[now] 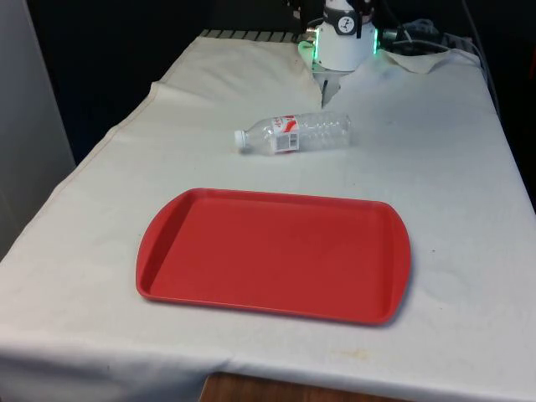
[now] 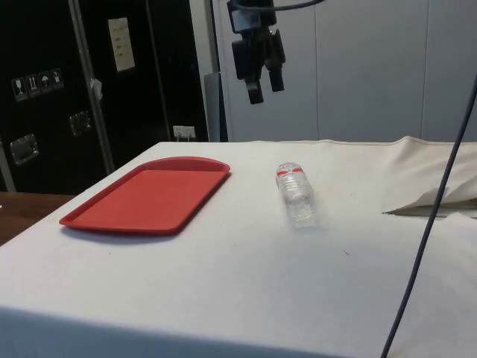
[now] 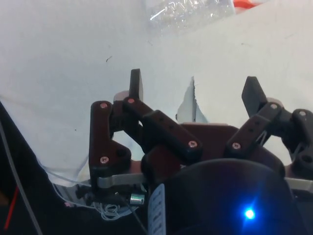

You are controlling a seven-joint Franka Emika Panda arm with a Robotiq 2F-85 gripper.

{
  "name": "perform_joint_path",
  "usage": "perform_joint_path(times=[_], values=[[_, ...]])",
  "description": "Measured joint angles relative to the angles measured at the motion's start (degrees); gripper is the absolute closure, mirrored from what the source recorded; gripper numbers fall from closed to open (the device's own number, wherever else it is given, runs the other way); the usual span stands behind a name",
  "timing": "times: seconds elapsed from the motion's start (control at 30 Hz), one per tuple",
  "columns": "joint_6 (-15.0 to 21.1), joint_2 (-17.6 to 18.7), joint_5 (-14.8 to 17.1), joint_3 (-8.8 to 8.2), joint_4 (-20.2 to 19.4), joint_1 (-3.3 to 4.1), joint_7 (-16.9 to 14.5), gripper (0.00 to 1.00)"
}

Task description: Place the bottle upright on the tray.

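Note:
A clear plastic bottle [image 1: 295, 134] with a white cap and a red-and-white label lies on its side on the white cloth, cap toward the front view's left. It lies just beyond the far edge of the red tray [image 1: 167, 243], which holds nothing. In the side view the bottle [image 2: 296, 193] lies to the right of the tray [image 2: 112, 209]. My black gripper [image 2: 264, 88] hangs high above the table, well over the bottle, open with nothing between its fingers. In the wrist view the gripper [image 3: 194, 89] stands spread, with the bottle [image 3: 190, 12] far below it.
The robot base [image 1: 342, 46] stands at the table's far end with cables beside it. A fold in the cloth [image 2: 428, 201] rises near the bottle. A black cable [image 2: 432, 216] hangs across the side view's right.

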Motion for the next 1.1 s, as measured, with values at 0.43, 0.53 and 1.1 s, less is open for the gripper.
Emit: perform_joint_path(times=[0.43,0.53,1.1], values=[[1.1,1.6,0.3,-0.23,-0.6,0.00,4.0,0.00],[1.3,2.1,0.4,-0.34,-0.8,0.00,5.4,0.00],[2.6,4.6,1.0,-1.03,-1.3,-0.17,10.4,0.00]])
